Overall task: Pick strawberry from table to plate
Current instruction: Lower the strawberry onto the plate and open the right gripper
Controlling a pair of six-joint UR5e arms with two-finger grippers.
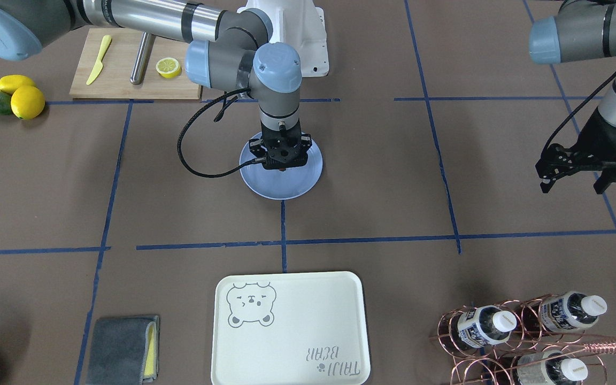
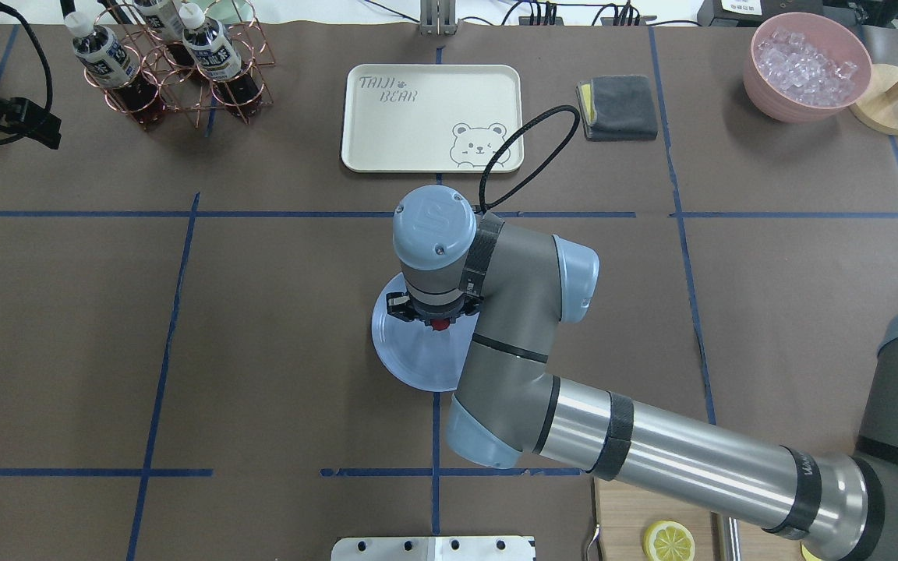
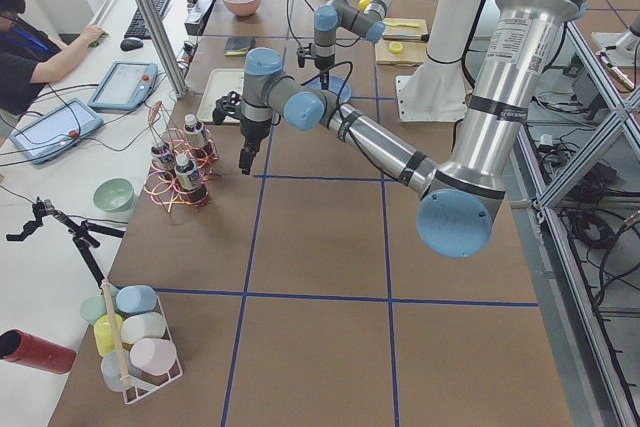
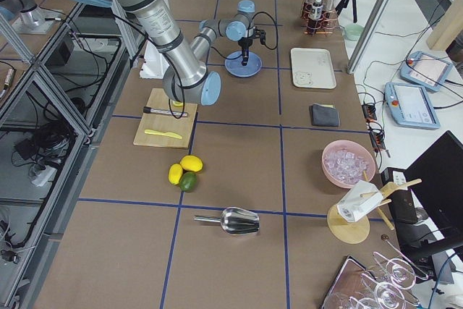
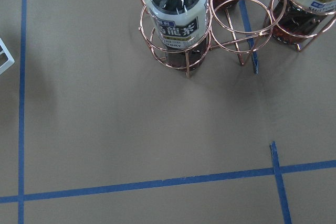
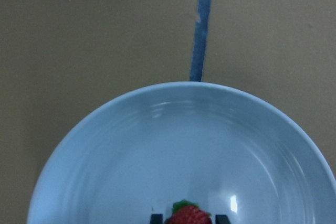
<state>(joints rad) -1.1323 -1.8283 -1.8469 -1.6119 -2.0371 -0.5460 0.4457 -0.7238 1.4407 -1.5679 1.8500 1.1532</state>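
My right gripper [image 2: 438,321] hangs straight down over the light-blue plate [image 2: 411,360] in the middle of the table [image 2: 277,312]. It is letting go of the small red strawberry [image 2: 440,325]. In the right wrist view the strawberry [image 6: 189,216] and its green cap sit between two dark fingertips [image 6: 156,218], low over the plate [image 6: 157,145]. The front-facing view shows the same gripper [image 1: 282,168] above the plate [image 1: 281,188], with the berry hidden behind it. Far off by the bottle rack, my left gripper [image 1: 575,186] is open and holds nothing.
A cream bear tray [image 2: 432,117] lies beyond the plate. The copper rack of bottles [image 2: 172,66] stands near the left gripper. There is also a grey cloth [image 2: 619,107] and a pink bowl of ice [image 2: 806,66]. A cutting board [image 1: 126,69] holds a lemon half [image 1: 168,67], with lemons [image 1: 25,99] beside it.
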